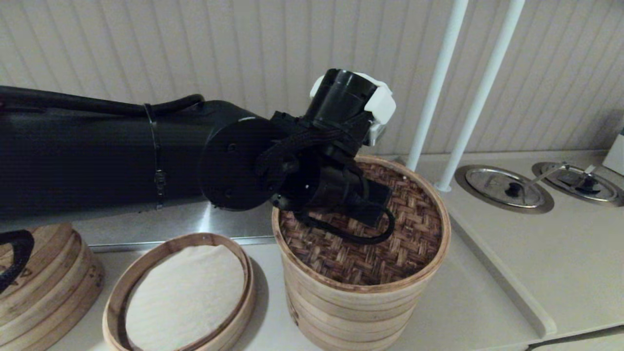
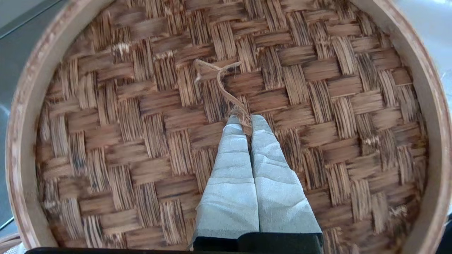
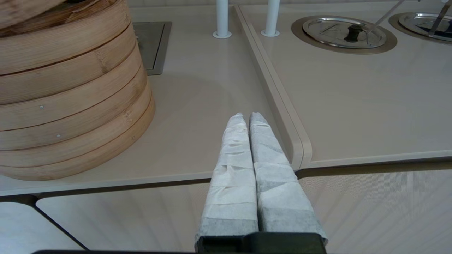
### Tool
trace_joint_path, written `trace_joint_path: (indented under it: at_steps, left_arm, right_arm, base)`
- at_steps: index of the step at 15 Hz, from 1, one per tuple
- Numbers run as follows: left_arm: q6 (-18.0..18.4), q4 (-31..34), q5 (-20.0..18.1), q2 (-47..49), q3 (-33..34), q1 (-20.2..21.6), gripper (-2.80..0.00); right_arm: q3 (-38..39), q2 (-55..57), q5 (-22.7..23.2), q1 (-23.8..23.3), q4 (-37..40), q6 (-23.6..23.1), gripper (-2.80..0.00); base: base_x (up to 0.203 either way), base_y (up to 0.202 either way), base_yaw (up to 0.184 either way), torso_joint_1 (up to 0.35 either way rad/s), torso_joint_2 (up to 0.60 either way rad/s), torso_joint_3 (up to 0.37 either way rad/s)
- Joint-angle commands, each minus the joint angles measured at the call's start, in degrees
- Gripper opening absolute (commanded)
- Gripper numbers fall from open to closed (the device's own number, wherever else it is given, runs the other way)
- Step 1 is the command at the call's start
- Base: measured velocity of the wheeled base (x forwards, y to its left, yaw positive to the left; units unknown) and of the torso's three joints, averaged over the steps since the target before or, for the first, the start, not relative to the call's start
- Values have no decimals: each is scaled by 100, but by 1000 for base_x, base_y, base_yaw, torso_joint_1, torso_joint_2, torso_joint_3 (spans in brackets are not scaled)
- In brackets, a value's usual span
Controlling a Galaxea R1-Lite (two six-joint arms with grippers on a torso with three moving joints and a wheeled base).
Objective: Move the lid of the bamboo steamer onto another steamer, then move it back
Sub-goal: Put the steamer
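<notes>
The bamboo steamer lid (image 1: 360, 253), brown woven top and pale rim, is held tilted, partly lifted off the tall multi-tier stack (image 1: 341, 312) at the centre of the counter. My left gripper (image 2: 246, 120) is over the lid's middle, shut on the base of its string loop (image 2: 220, 76); the frayed cord runs out from between the fingertips. In the head view the left wrist (image 1: 336, 180) hides the fingers. The low single tray (image 1: 113, 297), lined with white cloth, stands uncovered just left of the stack. My right gripper (image 3: 247, 116) hangs shut and empty at the counter's front edge, right of the stack (image 3: 70, 98).
A big bamboo stack (image 1: 44, 278) stands at the far left. Two white poles (image 1: 438, 87) rise behind the tall stack. Right of a raised ledge (image 1: 492, 273), two metal pot lids (image 1: 504, 187) (image 1: 577, 183) are set into the counter. A steel plate (image 1: 195, 219) lies behind the low tray.
</notes>
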Motion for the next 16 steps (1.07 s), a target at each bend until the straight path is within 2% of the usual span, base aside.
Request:
trace_joint_path:
  at_steps: [1,3,8,10,16]
  left_arm:
    - [1,-17,104,120,-42,10,-280]
    - [37,-9,269,229,-185,14,-280]
    - [76,67,297,365,-651,46,-280]
    - [233,69,305,397,-651,46,-280]
    - [242,69,368,541,-643,50,-280]
  right_arm:
    - [24,4,1,0,0,1,-280]
    - [26,-5,0,0,0,1,-280]
    - [24,4,1,0,0,1,-280]
    - [24,4,1,0,0,1,-280]
    - [25,4,-2,0,0,1,-280]
  base:
    - [0,0,0,0,0,0]
    - [0,0,0,0,0,0]
    - [0,0,0,0,0,0]
    - [0,0,0,0,0,0]
    - [0,0,0,0,0,0]
